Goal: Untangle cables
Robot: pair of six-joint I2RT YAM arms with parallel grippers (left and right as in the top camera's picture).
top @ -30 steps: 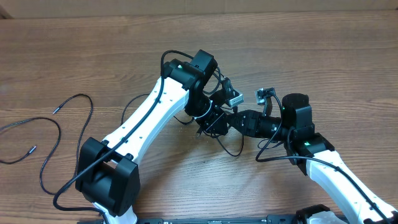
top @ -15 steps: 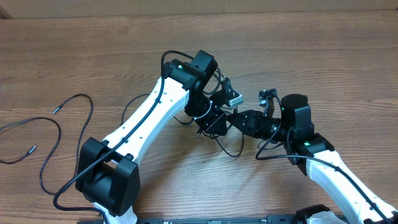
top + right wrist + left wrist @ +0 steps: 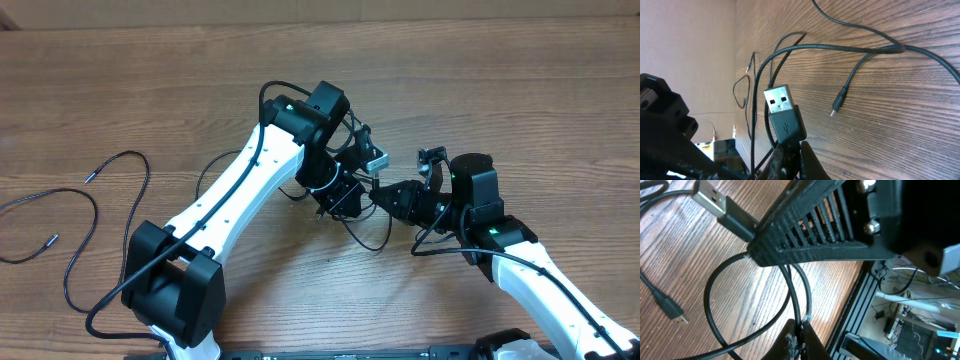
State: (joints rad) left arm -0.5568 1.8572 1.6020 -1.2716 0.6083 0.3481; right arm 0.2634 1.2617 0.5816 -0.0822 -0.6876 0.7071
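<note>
My right gripper (image 3: 790, 150), pinched on the USB cable (image 3: 783, 114), edged toward my left gripper (image 3: 799, 337), clamped on cable strands (image 3: 791, 287); tangle likely persists.

left arm (image 3: 235, 195), right arm (image 3: 545, 285): white links, black joints | fingers (image 3: 810, 235): black, ribbed | screws (image 3: 868, 226): silver | lights (image 3: 283, 103): green

**Even light overhead, sheen and softness up close**

Soft, even light is falling across the wooden table (image 3: 500, 90) in the overhead view, and the arms are throwing only faint shadows. In the left wrist view a pale sheen is lying on the wood grain. The cables (image 3: 707, 302) are casting thin shadows beside themselves, and the room beyond the table edge is rather dim. In the right wrist view the USB plug (image 3: 779, 102) is glinting, while the nearest dark shapes are possibly slipping out of focus.
</note>
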